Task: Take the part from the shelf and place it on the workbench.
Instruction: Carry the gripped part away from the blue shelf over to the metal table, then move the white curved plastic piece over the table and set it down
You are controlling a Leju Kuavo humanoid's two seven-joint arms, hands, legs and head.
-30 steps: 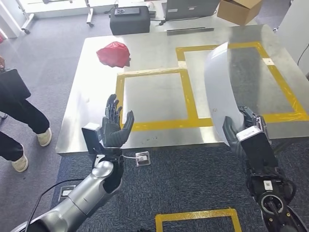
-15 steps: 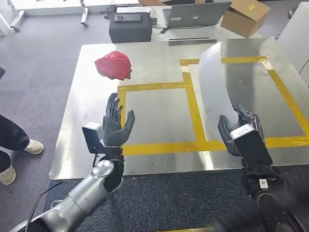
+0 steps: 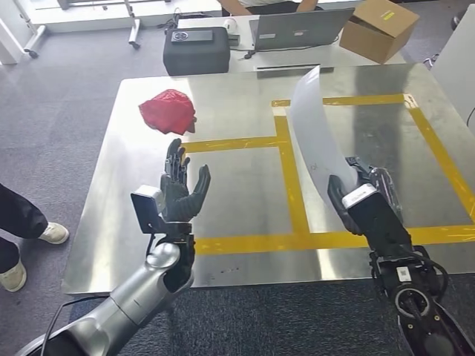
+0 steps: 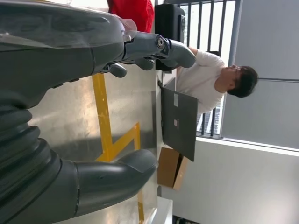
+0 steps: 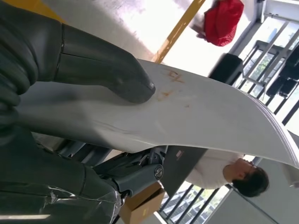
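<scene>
Right hand (image 3: 354, 199) clamps the lower edge of the white curved part (image 3: 314, 130), thumb pressed on its face, and holds it upright above the workbench (image 3: 240, 185) — presumably for set-down inside the yellow tape (image 3: 291, 178). Left hand (image 3: 182, 189) hovers, fingers spread, empty. Red bag (image 3: 168, 111), laptop (image 3: 297, 30) and cardboard box (image 3: 381, 26) lie beyond — grey carpeted room.

Workbench (image 3: 140, 245) is lying at centre, a cloth bundle (image 3: 168, 111) sitting on it toward ten o'clock. Left hand (image 3: 182, 189) is hovering above the bench at nine o'clock; right hand (image 3: 358, 196), at four o'clock, is holding the part (image 3: 314, 141) upright. Beyond the bench, at twelve o'clock, a case (image 3: 196, 48) is standing left of a laptop (image 3: 300, 30); a box (image 3: 380, 28) is at one o'clock.
</scene>
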